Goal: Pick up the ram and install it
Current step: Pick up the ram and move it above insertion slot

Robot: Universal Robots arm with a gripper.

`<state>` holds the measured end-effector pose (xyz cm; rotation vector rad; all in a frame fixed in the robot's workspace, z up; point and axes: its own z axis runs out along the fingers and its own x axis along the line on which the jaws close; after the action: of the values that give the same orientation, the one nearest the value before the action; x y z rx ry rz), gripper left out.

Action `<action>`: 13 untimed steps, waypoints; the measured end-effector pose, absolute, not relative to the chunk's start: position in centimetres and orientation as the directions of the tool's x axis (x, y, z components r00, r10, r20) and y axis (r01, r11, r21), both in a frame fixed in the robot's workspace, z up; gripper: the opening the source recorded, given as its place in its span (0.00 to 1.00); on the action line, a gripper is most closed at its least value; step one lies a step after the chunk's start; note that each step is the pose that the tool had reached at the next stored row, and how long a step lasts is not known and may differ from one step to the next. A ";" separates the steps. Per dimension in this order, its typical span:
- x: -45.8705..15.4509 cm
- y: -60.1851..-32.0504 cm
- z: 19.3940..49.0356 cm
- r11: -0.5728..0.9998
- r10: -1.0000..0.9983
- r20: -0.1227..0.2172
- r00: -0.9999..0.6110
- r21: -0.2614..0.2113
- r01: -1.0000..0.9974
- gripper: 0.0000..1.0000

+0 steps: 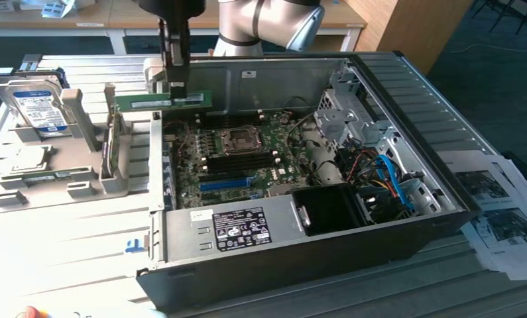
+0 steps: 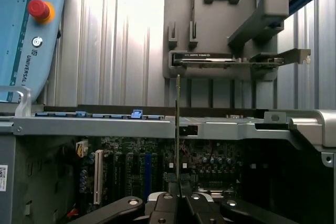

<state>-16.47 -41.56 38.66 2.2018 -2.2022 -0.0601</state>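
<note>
Exterior view: gripper is pinching the ram above the computer case rim; narrow grip is risking tilt, rim strike.

A green ram with a white sticker is seen, a blue-and-white label is borne by the silver hard drive, and the pale counter is patterned with parallel ribs.
</note>
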 end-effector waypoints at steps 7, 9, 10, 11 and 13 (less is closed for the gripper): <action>-14.7 -41.6 38.7 0.000 -1.000 -0.008 0.000 0.046 -0.999 0.12; -14.2 -41.6 38.7 0.000 -1.000 -0.008 -0.001 0.046 -0.999 0.12; -14.0 -41.6 38.7 0.000 -1.000 -0.008 -0.001 0.046 -0.999 0.12; -13.7 -41.6 38.7 0.000 -1.000 -0.008 0.000 0.046 -0.999 0.12; -13.2 -41.6 38.7 0.000 -1.000 -0.008 0.000 0.046 -0.999 0.12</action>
<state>-13.21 -41.55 38.66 2.2019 -2.2022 -0.0601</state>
